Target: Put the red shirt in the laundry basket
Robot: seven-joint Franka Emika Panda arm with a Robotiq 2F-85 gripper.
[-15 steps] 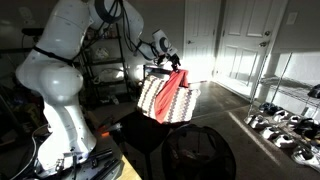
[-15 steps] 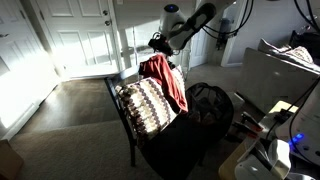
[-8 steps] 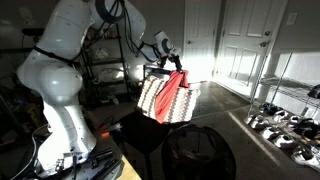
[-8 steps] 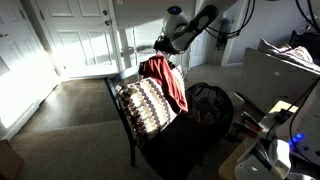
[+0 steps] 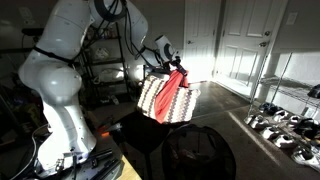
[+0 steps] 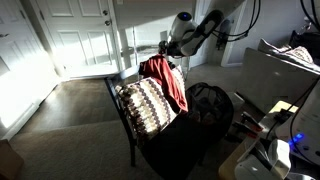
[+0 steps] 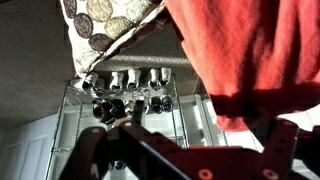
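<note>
The red shirt [image 5: 172,92] hangs limp over a zigzag-patterned cushion on a black chair. Both show in both exterior views, shirt [image 6: 166,80] and cushion [image 6: 142,106]. My gripper [image 6: 170,45] is just above and beside the top of the shirt, apart from it. In the wrist view the shirt [image 7: 250,50] fills the upper right, the cushion's patterned fabric [image 7: 100,20] the top left. My fingers [image 7: 195,160] stand apart with nothing between them.
A black round tub [image 6: 210,105] stands beside the chair, also in an exterior view [image 5: 200,150]. A wire rack with shoes [image 5: 285,118] is along the wall. White doors [image 6: 85,35] lie behind. The white robot base [image 5: 60,152] is close by.
My gripper has dropped and shifted a little, still at the top of the shirt, by the cushion. The shirt stays draped over the cushion.
</note>
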